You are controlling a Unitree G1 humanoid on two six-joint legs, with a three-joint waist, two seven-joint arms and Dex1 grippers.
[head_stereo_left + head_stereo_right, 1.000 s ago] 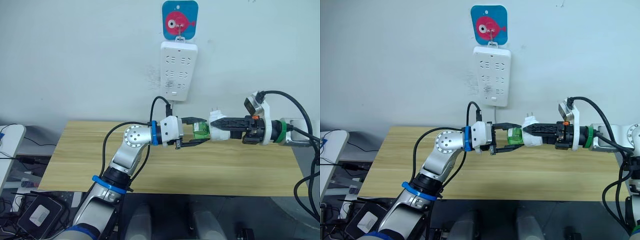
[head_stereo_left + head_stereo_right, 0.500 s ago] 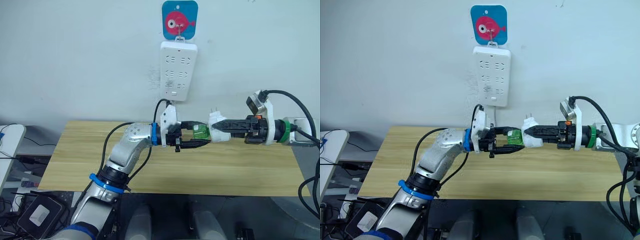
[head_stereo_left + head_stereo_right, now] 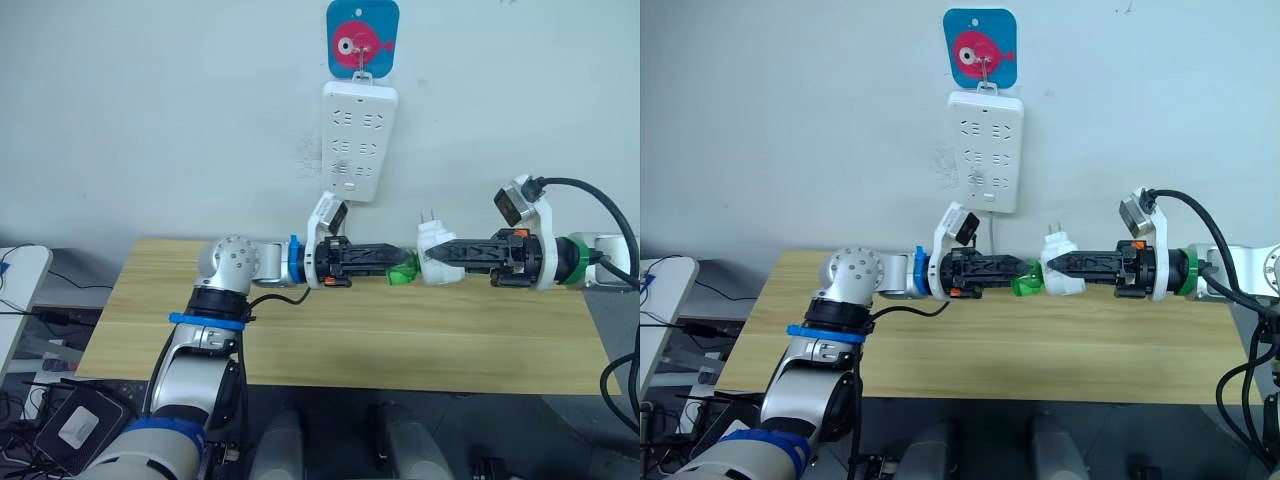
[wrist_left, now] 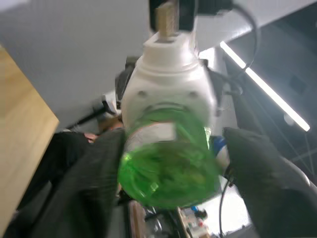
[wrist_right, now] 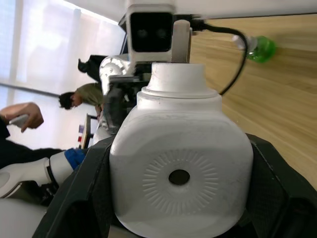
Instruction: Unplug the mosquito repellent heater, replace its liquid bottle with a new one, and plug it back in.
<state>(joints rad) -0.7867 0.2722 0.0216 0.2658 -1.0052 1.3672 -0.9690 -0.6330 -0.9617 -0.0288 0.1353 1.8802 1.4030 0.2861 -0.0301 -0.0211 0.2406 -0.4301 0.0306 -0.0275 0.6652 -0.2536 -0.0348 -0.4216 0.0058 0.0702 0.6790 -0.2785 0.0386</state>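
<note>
The white mosquito repellent heater (image 3: 433,240) hangs in the air above the table, prongs up, with my right gripper (image 3: 436,258) shut on its body. A green liquid bottle (image 3: 404,272) sticks out of its socket toward my left arm. My left gripper (image 3: 400,262) is opening around that bottle, a black finger (image 4: 94,188) on each side of it. In the right wrist view the heater (image 5: 178,173) sits between the fingers. A second green bottle (image 5: 261,48) lies on the wood beyond it.
A white power strip (image 3: 359,140) hangs on the wall under a blue fish hook (image 3: 362,40), its sockets bare. The wooden table (image 3: 350,340) lies below both arms. People (image 5: 84,99) show in the background of the right wrist view.
My left wrist has rolled and its forearm has levelled out. Its fingers, around the bottle before, have opened wider. The right gripper and heater have hardly moved.
</note>
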